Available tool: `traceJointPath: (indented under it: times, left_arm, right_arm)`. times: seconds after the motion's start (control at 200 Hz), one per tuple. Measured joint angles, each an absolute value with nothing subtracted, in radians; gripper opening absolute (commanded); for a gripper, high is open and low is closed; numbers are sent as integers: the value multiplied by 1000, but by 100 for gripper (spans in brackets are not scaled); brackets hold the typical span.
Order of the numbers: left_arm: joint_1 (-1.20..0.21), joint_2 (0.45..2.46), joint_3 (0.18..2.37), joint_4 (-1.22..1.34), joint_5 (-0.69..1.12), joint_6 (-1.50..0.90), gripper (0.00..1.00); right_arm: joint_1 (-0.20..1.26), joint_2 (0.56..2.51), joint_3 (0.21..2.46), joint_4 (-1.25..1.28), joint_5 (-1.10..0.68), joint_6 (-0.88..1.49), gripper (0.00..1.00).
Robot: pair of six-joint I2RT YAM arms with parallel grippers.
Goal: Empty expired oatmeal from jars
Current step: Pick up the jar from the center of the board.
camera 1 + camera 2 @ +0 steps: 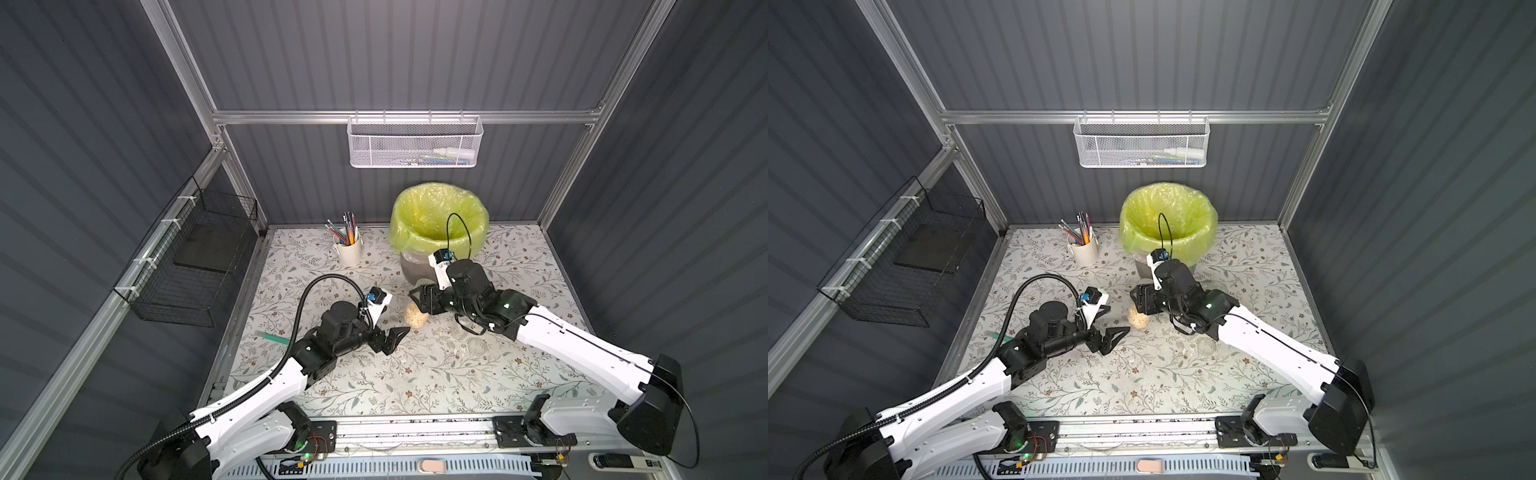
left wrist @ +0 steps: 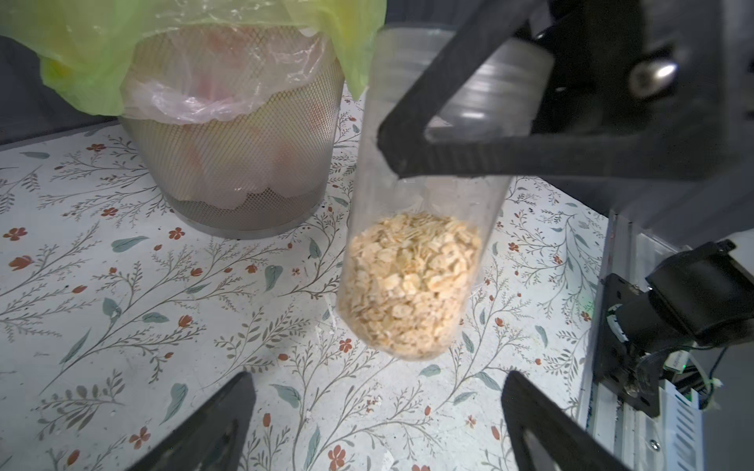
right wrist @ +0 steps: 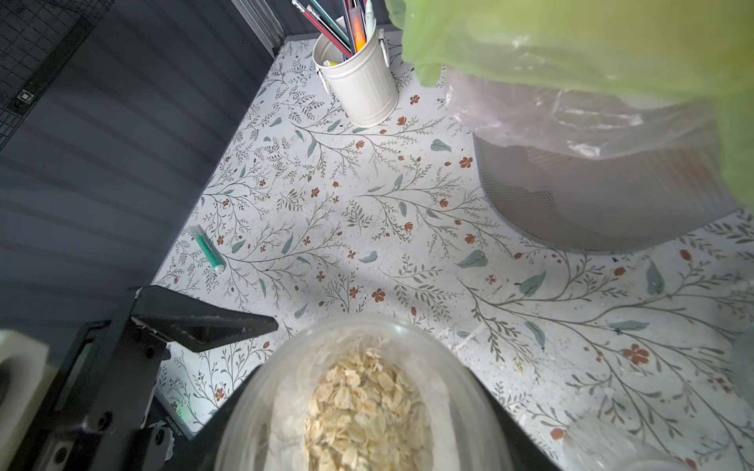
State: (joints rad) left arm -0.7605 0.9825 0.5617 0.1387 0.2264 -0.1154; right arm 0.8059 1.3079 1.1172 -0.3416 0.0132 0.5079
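A narrow clear glass jar (image 2: 428, 220) sits near the middle of the table, about a third full of pale tan oatmeal flakes (image 2: 412, 285) heaped at its bottom. It is close to upright; I cannot tell whether its base touches the table. A second clear glass jar (image 1: 478, 347) stands toward the right edge beside the right forearm, its contents hard to make out. At the far edge stands a grey mesh bin (image 2: 253, 175) lined with a yellow-green plastic bag (image 1: 440, 216), and left of it a white ribbed mug (image 3: 363, 93) full of pencils and pens.

The right gripper (image 1: 417, 303) reaches in from the right, fingers clamped across the oatmeal jar's upper part. The left gripper (image 1: 399, 338) lies low just beside the jar on its left, jaws spread wide, gripping nothing and not touching the glass.
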Motion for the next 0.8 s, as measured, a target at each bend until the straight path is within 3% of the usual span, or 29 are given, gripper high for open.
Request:
traceJointPath:
  times: [0.8]
  left_arm:
    - [-765, 1103, 575, 218, 289, -80, 94]
  right_arm:
    - [808, 1342, 1157, -305, -84, 540, 43]
